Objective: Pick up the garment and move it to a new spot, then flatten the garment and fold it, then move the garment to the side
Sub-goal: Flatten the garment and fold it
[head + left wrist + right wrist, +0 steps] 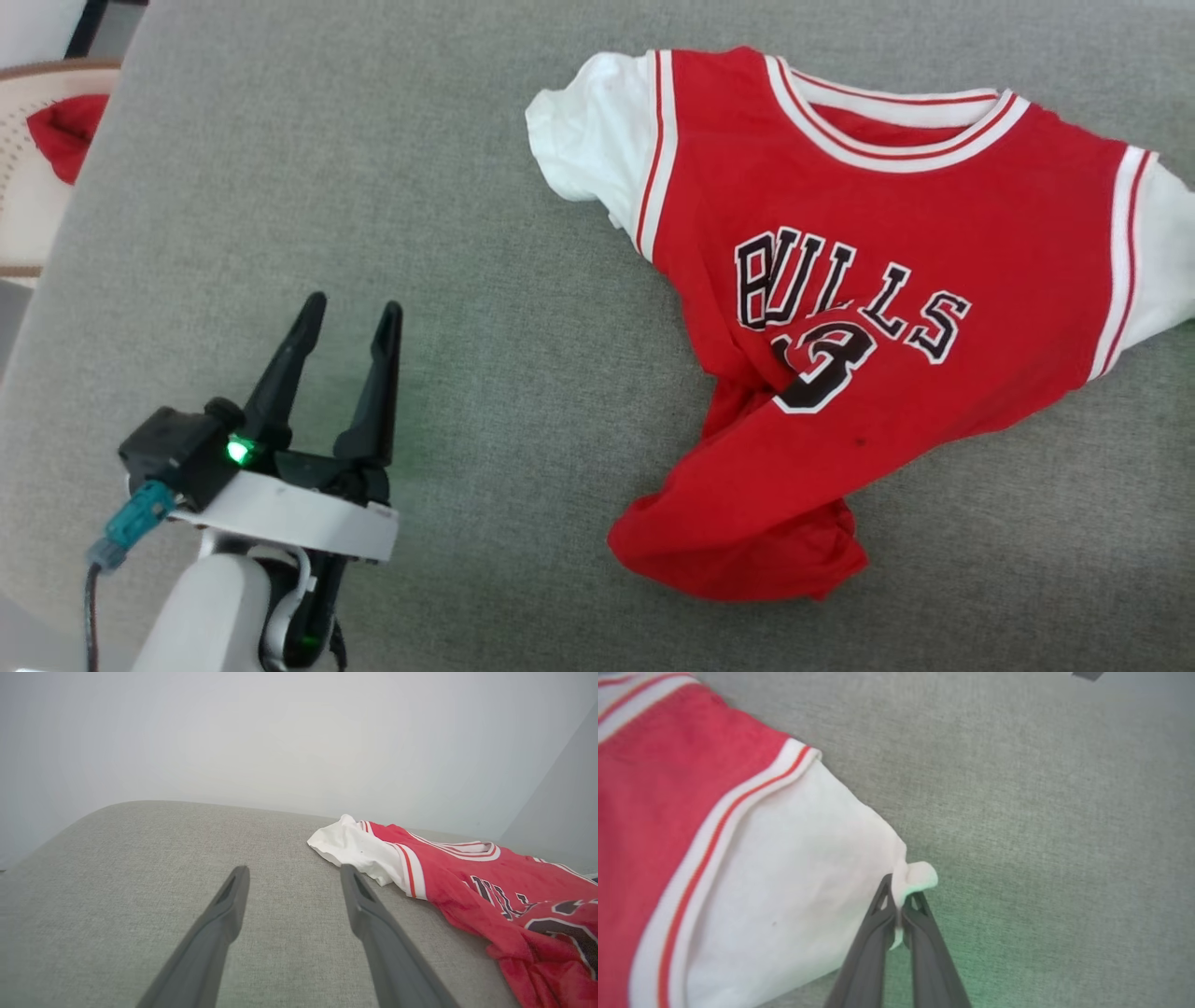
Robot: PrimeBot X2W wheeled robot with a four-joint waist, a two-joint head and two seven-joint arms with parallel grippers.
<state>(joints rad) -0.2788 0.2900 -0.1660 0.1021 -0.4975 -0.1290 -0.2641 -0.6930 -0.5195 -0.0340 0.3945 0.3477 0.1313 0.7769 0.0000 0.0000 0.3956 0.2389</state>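
Looking down from the head camera, you see the garment [840, 308] lying rumpled on the grey fabric surface [467, 187], chest side up, its black lettering and number 3 showing and the hem bunched toward you. Your right gripper [900, 891] is pinched closed on the edge of a white sleeve [784, 868], with a small fold of cloth poking out past the tips. Your left gripper [354, 304] hovers over bare fabric to the left of the garment, spread wide, holding nothing and well apart from the cloth.
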